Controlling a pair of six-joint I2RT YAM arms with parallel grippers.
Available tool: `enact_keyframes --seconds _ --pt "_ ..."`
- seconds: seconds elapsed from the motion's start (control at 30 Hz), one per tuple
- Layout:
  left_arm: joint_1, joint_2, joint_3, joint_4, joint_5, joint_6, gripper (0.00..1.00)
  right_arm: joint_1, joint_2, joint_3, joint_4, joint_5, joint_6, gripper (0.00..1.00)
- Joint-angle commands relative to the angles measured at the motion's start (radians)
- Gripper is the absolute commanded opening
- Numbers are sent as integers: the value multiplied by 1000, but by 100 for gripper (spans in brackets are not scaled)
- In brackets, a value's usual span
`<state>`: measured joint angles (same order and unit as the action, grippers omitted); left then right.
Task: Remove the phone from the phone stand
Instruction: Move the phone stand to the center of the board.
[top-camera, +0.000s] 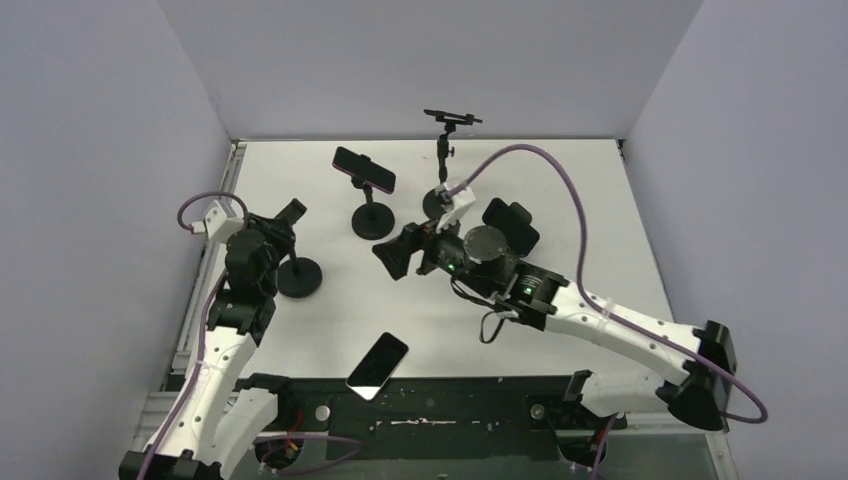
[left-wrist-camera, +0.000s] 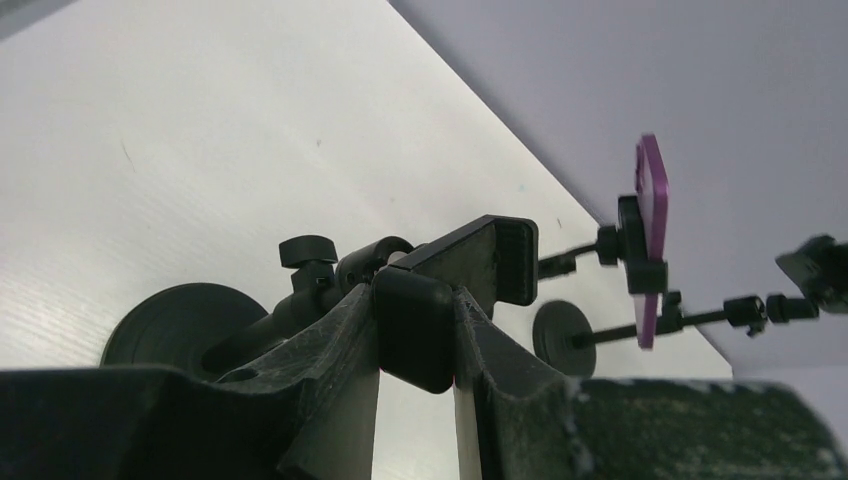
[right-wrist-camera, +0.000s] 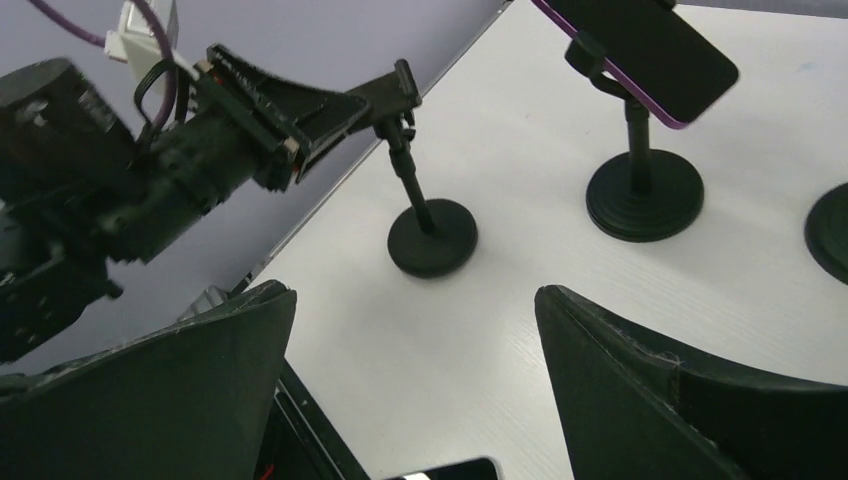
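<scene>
Closest to us, at the near edge, sit the bases of the left arm (top-camera: 215, 350) and the right arm (top-camera: 620, 325); the first reaches up the left side and the second stretches in from the right toward the middle. Under them spreads the white table (top-camera: 560, 200), with pale walls on three sides. We count three black stands with round bases on it. The left stand (top-camera: 298, 277) is just beside the left arm, the middle stand (top-camera: 372, 220) is farther back, and the back stand (top-camera: 452, 118) is near the far wall with its clamp bare. We see the left gripper (left-wrist-camera: 412, 300) closed down on the clamp head of the left stand, whose black block is pinched between both fingers. The right gripper (right-wrist-camera: 415, 300) hovers above the table in front of the middle stand, its jaws spread wide with nothing in them. The phone (top-camera: 378, 365) lies flat, screen up, on the table near the front edge, between the two arms and apart from every stand. A second phone (top-camera: 364, 170), purple at the rim, sits tilted in the clamp of the middle stand.
</scene>
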<state>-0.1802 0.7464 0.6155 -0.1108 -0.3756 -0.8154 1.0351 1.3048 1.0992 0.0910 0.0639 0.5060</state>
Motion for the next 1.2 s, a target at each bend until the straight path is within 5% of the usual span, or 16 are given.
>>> enact_keyframes --seconds 0.0,0.27,0.43,0.5,0.6,0.8,1.17 --pt "101 110 87 313 8 52 0 11 -181 -137 -87 69 -8 94" --pt "263 311 29 701 159 -26 0 35 -407 -279 -268 127 12 93" --pt "347 361 -25 759 235 -97 0 43 -443 -284 -323 139 4 93" --pt "350 351 -33 735 246 -91 12 45 -450 -290 -325 142 -1 93" --pt "351 326 -30 665 248 -76 39 46 -444 -286 -323 138 -11 93" --pt "348 269 17 473 232 -39 63 46 -423 -256 -327 128 -32 93" --pt "268 35 103 -140 148 -15 80 48 -364 -325 -270 63 -35 93"
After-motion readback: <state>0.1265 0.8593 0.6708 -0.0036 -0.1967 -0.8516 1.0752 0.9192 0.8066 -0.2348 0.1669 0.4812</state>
